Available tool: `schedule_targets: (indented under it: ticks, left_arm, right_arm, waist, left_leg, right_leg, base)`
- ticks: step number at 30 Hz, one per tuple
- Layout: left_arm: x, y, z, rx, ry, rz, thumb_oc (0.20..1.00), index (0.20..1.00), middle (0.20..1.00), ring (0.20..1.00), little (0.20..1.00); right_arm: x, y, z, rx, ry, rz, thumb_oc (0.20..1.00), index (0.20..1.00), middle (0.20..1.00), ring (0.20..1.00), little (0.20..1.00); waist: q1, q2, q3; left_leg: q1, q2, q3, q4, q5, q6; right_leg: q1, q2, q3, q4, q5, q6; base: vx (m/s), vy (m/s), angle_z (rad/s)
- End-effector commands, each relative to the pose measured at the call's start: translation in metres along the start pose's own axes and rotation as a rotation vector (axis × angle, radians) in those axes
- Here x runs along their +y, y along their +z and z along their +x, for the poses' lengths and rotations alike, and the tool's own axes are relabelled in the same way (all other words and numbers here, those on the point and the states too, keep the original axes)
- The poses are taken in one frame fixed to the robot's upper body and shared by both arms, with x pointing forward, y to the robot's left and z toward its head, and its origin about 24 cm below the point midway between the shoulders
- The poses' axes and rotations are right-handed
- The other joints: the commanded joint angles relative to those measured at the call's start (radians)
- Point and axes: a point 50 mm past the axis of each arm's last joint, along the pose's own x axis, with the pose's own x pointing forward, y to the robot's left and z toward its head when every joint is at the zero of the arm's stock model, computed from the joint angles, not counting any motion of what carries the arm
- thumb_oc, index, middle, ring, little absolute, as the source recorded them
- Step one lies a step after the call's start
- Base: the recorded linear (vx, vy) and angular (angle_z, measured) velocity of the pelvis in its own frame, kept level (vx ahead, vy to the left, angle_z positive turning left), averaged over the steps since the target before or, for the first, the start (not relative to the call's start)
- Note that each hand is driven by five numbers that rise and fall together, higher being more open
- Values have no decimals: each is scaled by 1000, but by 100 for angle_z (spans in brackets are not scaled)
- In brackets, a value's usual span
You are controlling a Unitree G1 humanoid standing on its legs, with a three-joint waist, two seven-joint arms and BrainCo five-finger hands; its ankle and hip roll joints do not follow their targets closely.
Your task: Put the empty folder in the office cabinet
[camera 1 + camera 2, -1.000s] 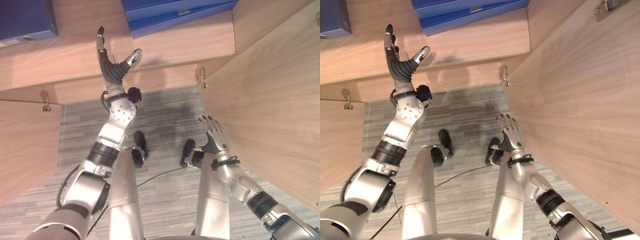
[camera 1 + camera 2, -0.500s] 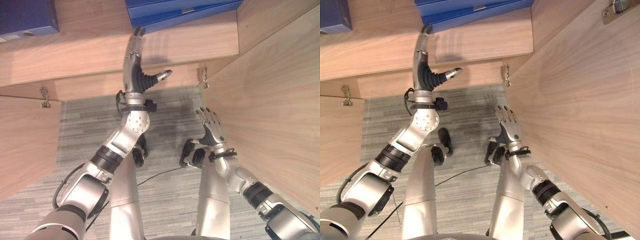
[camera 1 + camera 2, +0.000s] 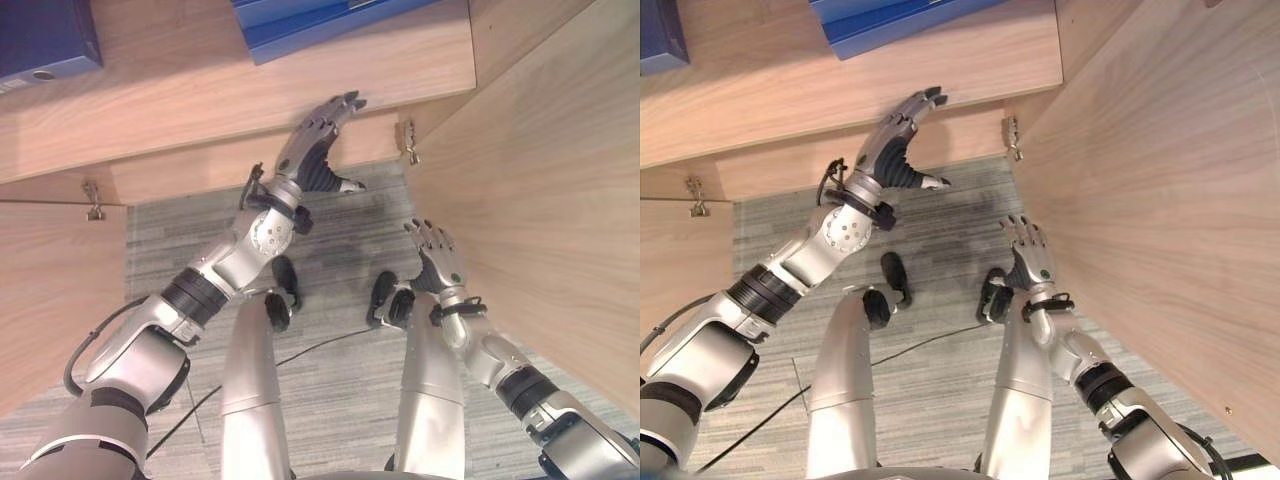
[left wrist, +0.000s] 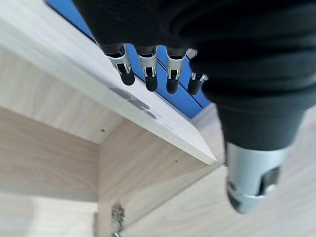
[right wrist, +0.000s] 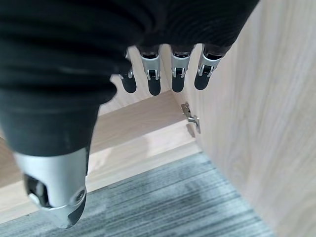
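A humanoid robot stands before an open wooden cabinet, both hands empty.

The blue folder (image 3: 330, 22) lies flat on the cabinet shelf (image 3: 200, 90), near its right end; a darker blue binder (image 3: 45, 40) sits well apart at the shelf's left; the left hand (image 3: 318, 140) is raised to the shelf's front edge, fingers relaxed and spread, grasping nothing; the right hand (image 3: 437, 262) hangs low beside the open cabinet door (image 3: 540, 200), fingers straight and loose, over grey carpet (image 3: 330, 220).

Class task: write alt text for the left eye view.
The robot's left hand, fingers open, reaches to the front edge of a wooden cabinet shelf holding blue folders. Its right hand hangs open beside the cabinet door.
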Motion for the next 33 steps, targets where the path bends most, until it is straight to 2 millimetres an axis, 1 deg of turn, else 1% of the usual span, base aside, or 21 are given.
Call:
schedule_targets:
  ticks: [1, 4, 5, 6, 7, 8, 11, 12, 15, 17, 18, 20, 22, 23, 26, 28, 31, 33]
  left_arm:
    - [26, -9, 18, 36, 146, 106, 1000, 1000, 1000, 1000, 1000]
    - [49, -17, 31, 81, 212, 163, 1000, 1000, 1000, 1000, 1000]
    - [55, -20, 33, 94, 229, 168, 1000, 1000, 1000, 1000, 1000]
    - [55, -20, 34, 94, 230, 168, 1000, 1000, 1000, 1000, 1000]
    - [62, -22, 37, 109, 246, 176, 1000, 1000, 1000, 1000, 1000]
    - [75, -25, 42, 130, 275, 215, 1000, 1000, 1000, 1000, 1000]
    - [87, -32, 47, 166, 278, 281, 1000, 1000, 1000, 1000, 1000]
    - [89, -38, 47, 196, 268, 305, 1000, 1000, 1000, 1000, 1000]
    - [97, -45, 49, 240, 252, 355, 1000, 1000, 1000, 1000, 1000]
    - [105, -48, 53, 259, 245, 399, 1000, 1000, 1000, 1000, 1000]
    - [107, -55, 52, 302, 227, 408, 1000, 1000, 1000, 1000, 1000]
    - [113, -60, 55, 343, 202, 436, 1000, 1000, 1000, 1000, 1000]
    - [119, -72, 53, 419, 172, 488, 1000, 1000, 1000, 1000, 1000]
    - [126, -80, 50, 477, 146, 510, 1000, 1000, 1000, 1000, 1000]
    - [130, -77, 53, 461, 139, 490, 1000, 1000, 1000, 1000, 1000]
    - [132, -67, 56, 387, 127, 468, 1000, 1000, 1000, 1000, 1000]
    - [131, -66, 54, 357, 120, 466, 1000, 1000, 1000, 1000, 1000]
    - [130, -68, 51, 357, 116, 485, 1000, 1000, 1000, 1000, 1000]
  right_arm:
    - [-1, 3, -12, -56, 0, 3, 1000, 1000, 1000, 1000, 1000]
    - [2, 2, -16, -59, 18, 3, 1000, 1000, 1000, 1000, 1000]
    - [3, 2, -18, -60, 24, 6, 1000, 1000, 1000, 1000, 1000]
    - [3, 2, -17, -60, 23, 6, 1000, 1000, 1000, 1000, 1000]
    - [5, 2, -19, -62, 32, 9, 1000, 1000, 1000, 1000, 1000]
    - [8, 2, -22, -63, 49, 13, 1000, 1000, 1000, 1000, 1000]
    - [11, 3, -24, -63, 64, 18, 1000, 1000, 1000, 1000, 1000]
    - [12, 3, -24, -66, 72, 19, 1000, 1000, 1000, 1000, 1000]
    - [14, 5, -23, -70, 84, 25, 1000, 1000, 1000, 1000, 1000]
    - [16, 6, -23, -76, 97, 25, 1000, 1000, 1000, 1000, 1000]
    - [16, 7, -22, -77, 103, 25, 1000, 1000, 1000, 1000, 1000]
    - [19, 7, -22, -73, 121, 29, 1000, 1000, 1000, 1000, 1000]
    - [23, 9, -23, -75, 148, 33, 1000, 1000, 1000, 1000, 1000]
    - [25, 9, -22, -75, 167, 33, 1000, 1000, 1000, 1000, 1000]
    - [25, 9, -21, -73, 180, 35, 1000, 1000, 1000, 1000, 1000]
    - [27, 9, -22, -71, 196, 31, 1000, 1000, 1000, 1000, 1000]
    - [30, 9, -24, -69, 211, 28, 1000, 1000, 1000, 1000, 1000]
    - [32, 9, -25, -66, 216, 32, 1000, 1000, 1000, 1000, 1000]
  waist:
    - [-15, 24, -35]
    - [-23, 23, -36]
    - [-24, 23, -37]
    - [-24, 23, -37]
    - [-26, 23, -38]
    - [-29, 23, -41]
    - [-33, 22, -44]
    - [-34, 24, -44]
    - [-35, 23, -47]
    - [-38, 22, -49]
    - [-40, 22, -50]
    - [-43, 20, -51]
    - [-46, 19, -54]
    - [-48, 18, -58]
    - [-48, 18, -59]
    - [-43, 21, -63]
    - [-41, 23, -69]
    - [-40, 24, -73]
  left_leg:
    - [-2, 50, -99, 24, -94, -51]
    - [-5, 53, -101, 26, -91, -51]
    - [-6, 53, -101, 26, -91, -51]
    - [-6, 53, -101, 26, -90, -51]
    - [-7, 54, -101, 26, -89, -51]
    - [-11, 55, -102, 26, -88, -51]
    - [-16, 56, -103, 30, -87, -50]
    - [-17, 57, -104, 32, -87, -50]
    - [-20, 59, -104, 33, -87, -51]
    - [-26, 62, -105, 40, -87, -51]
    - [-29, 63, -106, 43, -86, -51]
    - [-33, 66, -105, 48, -87, -51]
    - [-37, 68, -106, 53, -88, -50]
    - [-38, 71, -106, 53, -86, -51]
    - [-37, 71, -105, 51, -86, -51]
    - [-37, 67, -104, 47, -85, -52]
    - [-41, 67, -103, 49, -86, -52]
    - [-45, 68, -105, 51, -87, -53]
  right_leg:
    - [26, -14, -14, -102, 79, 45]
    - [24, -12, -14, -100, 81, 46]
    - [24, -12, -13, -101, 81, 46]
    - [24, -12, -13, -101, 81, 46]
    - [23, -11, -14, -101, 83, 46]
    - [20, -11, -15, -100, 84, 46]
    - [14, -10, -13, -97, 86, 47]
    - [12, -9, -12, -96, 87, 47]
    - [7, -6, -10, -95, 90, 47]
    - [3, -6, -9, -93, 92, 47]
    - [2, -5, -8, -93, 92, 47]
    - [-3, -4, -8, -90, 92, 46]
    - [-7, -3, -8, -87, 93, 46]
    - [-7, -2, -9, -87, 95, 47]
    - [-6, -2, -10, -88, 97, 48]
    - [-8, 3, -5, -92, 98, 48]
    - [-12, 2, -4, -90, 97, 48]
    - [-15, 1, -4, -89, 96, 48]
  base:
    - [0, 0, 0]
    - [0, 0, 0]
    - [0, 0, 0]
    - [0, 0, 0]
    - [0, 0, 0]
    - [0, 0, 0]
    - [0, 0, 0]
    - [0, 0, 0]
    - [0, 0, 0]
    - [0, 0, 0]
    - [0, 0, 0]
    - [-3, -1, -2]
    - [-4, -12, -4]
    - [0, 0, 0]
    - [0, 0, 0]
    - [0, 0, 0]
    - [0, 0, 0]
    - [0, 0, 0]
